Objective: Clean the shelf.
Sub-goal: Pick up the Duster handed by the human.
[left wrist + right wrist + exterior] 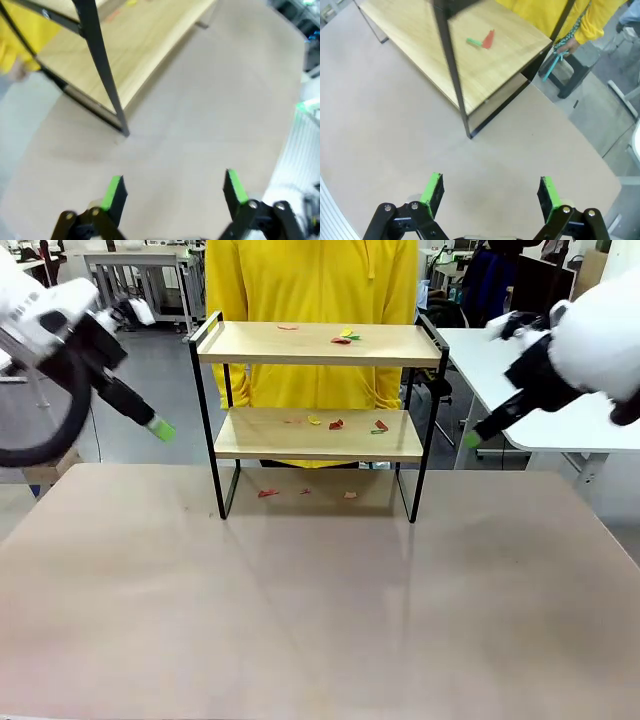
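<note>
The shelf (318, 345) stands at the table's far middle: two light wooden boards in a thin black frame. Small red, yellow and green scraps (345, 337) lie on its top board, more on the lower board (335, 424) and a few on the table under it (268, 493). My left gripper (160, 428) hangs open in the air left of the shelf. My right gripper (471, 439) hangs open to its right. The left wrist view has open fingers (113, 192) above the table near a shelf leg (102, 65). The right wrist view has open fingers (433, 189) near the shelf's end and two scraps (482, 39).
A person in a yellow top (310, 280) stands behind the shelf; one hand (566, 47) hangs beside it holding something teal. The tan table (320, 620) spreads bare toward me. A white table (560, 420) stands at the right.
</note>
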`<state>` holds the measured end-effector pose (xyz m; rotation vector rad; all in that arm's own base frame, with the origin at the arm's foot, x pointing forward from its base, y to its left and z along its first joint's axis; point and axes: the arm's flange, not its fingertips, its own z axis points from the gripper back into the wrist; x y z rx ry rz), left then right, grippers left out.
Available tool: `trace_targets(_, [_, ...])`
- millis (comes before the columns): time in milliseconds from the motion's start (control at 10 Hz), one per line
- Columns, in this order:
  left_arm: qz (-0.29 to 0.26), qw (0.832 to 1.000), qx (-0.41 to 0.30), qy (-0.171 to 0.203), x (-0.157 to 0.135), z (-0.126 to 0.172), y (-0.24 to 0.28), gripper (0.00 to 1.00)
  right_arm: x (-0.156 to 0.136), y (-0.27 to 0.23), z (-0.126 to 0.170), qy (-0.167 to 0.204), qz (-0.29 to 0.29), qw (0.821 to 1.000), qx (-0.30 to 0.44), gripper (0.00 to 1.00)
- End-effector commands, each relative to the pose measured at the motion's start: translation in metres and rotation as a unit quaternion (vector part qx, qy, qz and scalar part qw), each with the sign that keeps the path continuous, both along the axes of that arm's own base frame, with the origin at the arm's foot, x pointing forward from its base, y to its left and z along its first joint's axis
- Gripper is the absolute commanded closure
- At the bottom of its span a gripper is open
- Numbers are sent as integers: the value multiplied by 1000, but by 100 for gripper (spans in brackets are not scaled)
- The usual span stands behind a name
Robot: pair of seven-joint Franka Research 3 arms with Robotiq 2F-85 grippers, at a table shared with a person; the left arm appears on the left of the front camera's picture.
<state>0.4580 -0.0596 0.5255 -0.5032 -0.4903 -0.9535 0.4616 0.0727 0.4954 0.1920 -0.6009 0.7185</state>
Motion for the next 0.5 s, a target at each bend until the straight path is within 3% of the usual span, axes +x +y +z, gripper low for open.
trace_targets(0, [-121,991,-57,15,56,-19,38,0,25,-39,-12,9,118,993,26,0])
trace_targets(100, [-129,990,-62,3,65,-28,54,0,30,-52,-20,6,167,985,41,0])
trace_targets(200, [-203,972,-89,-78,76,-38,71,0,38,-68,-27,-17,238,970,49,0])
trace_targets(300, [-220,965,-92,-110,77,-46,83,0,36,-72,-36,-27,252,967,30,0])
trace_targets(400, [-213,966,-98,-105,75,-53,88,0,37,-75,-40,-28,232,971,59,0])
